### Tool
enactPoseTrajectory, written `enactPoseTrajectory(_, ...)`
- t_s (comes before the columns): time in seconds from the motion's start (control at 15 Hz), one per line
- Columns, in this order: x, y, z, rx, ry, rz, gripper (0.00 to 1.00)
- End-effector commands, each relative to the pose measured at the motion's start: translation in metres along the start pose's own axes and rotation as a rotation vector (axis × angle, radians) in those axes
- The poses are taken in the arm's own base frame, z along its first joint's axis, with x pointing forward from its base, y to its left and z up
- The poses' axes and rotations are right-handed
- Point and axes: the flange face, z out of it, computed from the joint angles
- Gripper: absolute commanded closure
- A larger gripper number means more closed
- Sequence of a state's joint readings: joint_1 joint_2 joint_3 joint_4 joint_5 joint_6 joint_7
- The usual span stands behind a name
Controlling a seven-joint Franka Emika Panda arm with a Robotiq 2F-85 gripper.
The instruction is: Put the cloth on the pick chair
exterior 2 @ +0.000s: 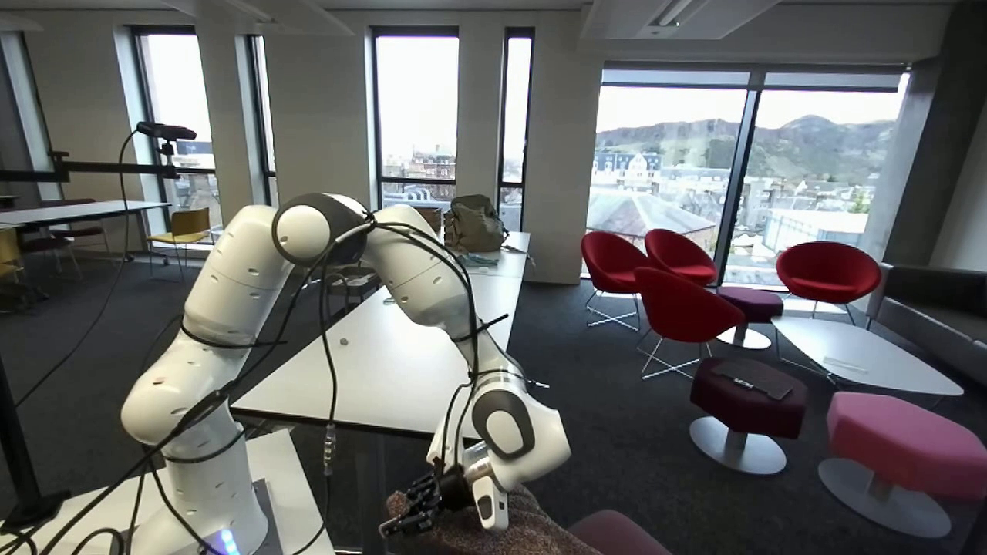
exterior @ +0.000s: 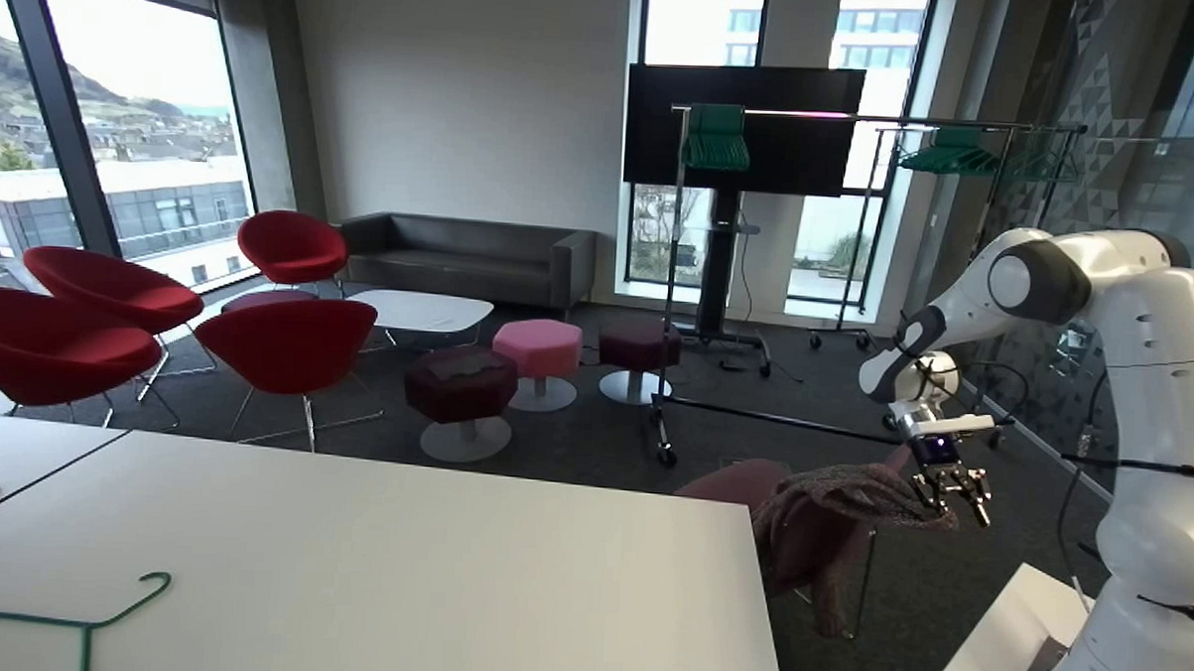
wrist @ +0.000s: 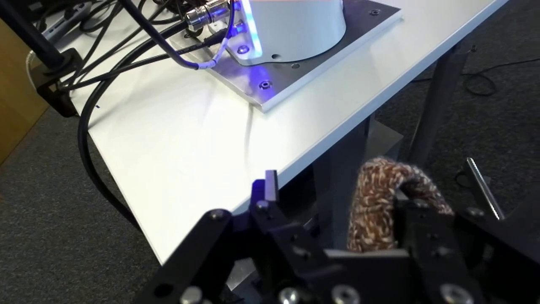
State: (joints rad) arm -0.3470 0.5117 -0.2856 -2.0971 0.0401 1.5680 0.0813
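The brown knitted cloth [exterior: 840, 493] lies draped over a dusky pink chair [exterior: 736, 482] beside the table, and part of it hangs down. The cloth [exterior 2: 532, 532] and the chair [exterior 2: 617, 533] are partly cut off at the bottom in an exterior view. My gripper [exterior: 960, 507] is at the cloth's end nearest the robot base, and the gripper also shows in an exterior view [exterior 2: 405, 507]. In the wrist view the gripper [wrist: 339, 190] is open. A fold of cloth [wrist: 373, 207] stands between the fingers and bends over the right finger, unclamped.
A white table [exterior: 430, 568] stands beside the chair, with a green hanger [exterior: 90, 624] on it. The robot's own white table [wrist: 181, 139] is close to the gripper. A clothes rack [exterior: 670, 278], a pink stool [exterior: 537, 348] and red chairs [exterior: 284, 344] stand beyond.
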Motion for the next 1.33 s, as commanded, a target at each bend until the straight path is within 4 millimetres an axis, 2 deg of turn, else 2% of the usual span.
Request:
enactPoseTrajectory(0.0, -0.002, 0.008, -0.008, 0.038, -0.029, -0.013, 0.09)
enactPoseTrajectory(0.07, -0.003, 0.009, -0.009, 0.042, -0.026, -0.014, 0.02)
enactPoseTrajectory(0.13, -0.003, 0.010, -0.011, 0.044, -0.023, -0.011, 0.00)
enactPoseTrajectory(0.53, -0.003, 0.013, -0.016, 0.043, -0.018, -0.009, 0.00)
enactPoseTrajectory(0.6, -0.011, 0.014, -0.025, 0.044, 0.018, -0.005, 0.00)
enactPoseTrajectory(0.67, -0.022, 0.014, -0.036, 0.057, 0.057, -0.024, 0.00)
enactPoseTrajectory(0.8, -0.061, 0.012, -0.068, 0.057, 0.178, -0.071, 0.00)
enactPoseTrajectory(0.93, -0.088, 0.010, -0.094, 0.048, 0.263, -0.099, 0.00)
enactPoseTrajectory(1.27, -0.191, -0.004, -0.173, 0.102, 0.536, -0.154, 0.00)
